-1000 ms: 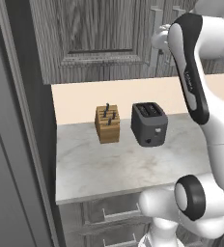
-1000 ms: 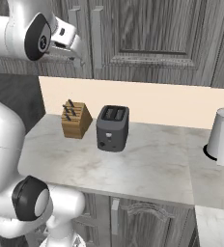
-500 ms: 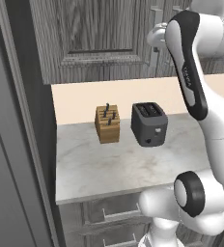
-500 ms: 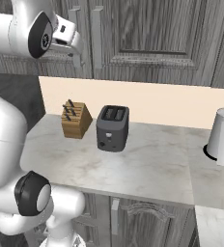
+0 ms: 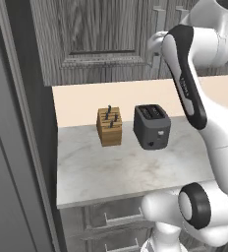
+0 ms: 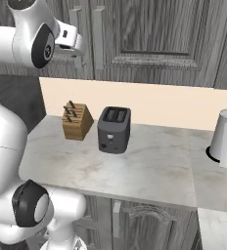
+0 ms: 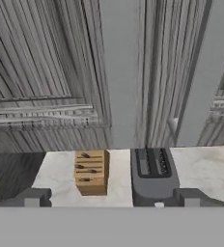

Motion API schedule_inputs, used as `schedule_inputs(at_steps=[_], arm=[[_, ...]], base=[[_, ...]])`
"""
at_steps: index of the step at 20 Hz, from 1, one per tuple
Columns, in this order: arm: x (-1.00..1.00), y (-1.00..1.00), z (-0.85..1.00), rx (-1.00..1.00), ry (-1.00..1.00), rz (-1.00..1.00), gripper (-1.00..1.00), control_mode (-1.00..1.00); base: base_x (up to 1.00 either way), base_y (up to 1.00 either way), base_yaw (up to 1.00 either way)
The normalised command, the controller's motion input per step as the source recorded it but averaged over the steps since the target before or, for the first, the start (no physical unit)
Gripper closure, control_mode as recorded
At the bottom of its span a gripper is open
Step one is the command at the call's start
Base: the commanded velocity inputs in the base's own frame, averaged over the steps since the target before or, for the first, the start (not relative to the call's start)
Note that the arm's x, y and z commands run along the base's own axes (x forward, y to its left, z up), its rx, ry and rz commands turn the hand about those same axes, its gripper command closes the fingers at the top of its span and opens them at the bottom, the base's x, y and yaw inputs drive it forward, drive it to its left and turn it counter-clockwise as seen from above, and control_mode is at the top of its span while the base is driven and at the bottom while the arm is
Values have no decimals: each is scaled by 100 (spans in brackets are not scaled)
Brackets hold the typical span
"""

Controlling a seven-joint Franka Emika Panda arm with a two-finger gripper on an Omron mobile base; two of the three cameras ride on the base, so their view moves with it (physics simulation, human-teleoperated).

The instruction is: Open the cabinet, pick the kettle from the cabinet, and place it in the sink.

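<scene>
The cabinet [image 7: 61, 72] faces my gripper [image 7: 111, 197] — jaws spread wide, holding nothing, touching nothing — handles [image 7: 121, 72] just ahead.

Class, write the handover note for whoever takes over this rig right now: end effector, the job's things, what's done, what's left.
End effector: open, empty, raised in front of the cabinet, facing its silver handles.
Cabinet doors shut; kettle and sink not visible.
Counter below holds knife block, toaster, paper towel roll.
Done: approach only.
Left: grasp a handle, open the cabinet, pick the kettle, place it in the sink.

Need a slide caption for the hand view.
Open gripper faces closed cabinet handles, above knife block and toaster.
</scene>
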Motion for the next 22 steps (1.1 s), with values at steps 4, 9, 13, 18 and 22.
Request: schedule_inputs(at_steps=[4, 9, 13, 18, 22], arm=[[29, 0, -10, -2, -9, 0, -100, -100], [30, 0, -11, 0, -7, 0, -100, -100], [28, -2, -5, 0, -6, 0, -100, -100], [26, -4, 0, 0, 0, 0, -100, -100], [26, -2, 0, 0, 0, 0, -100, -100]], base=[[0, 0, 0], [0, 0, 0], [0, 0, 0], [0, 0, 0], [0, 0, 0]])
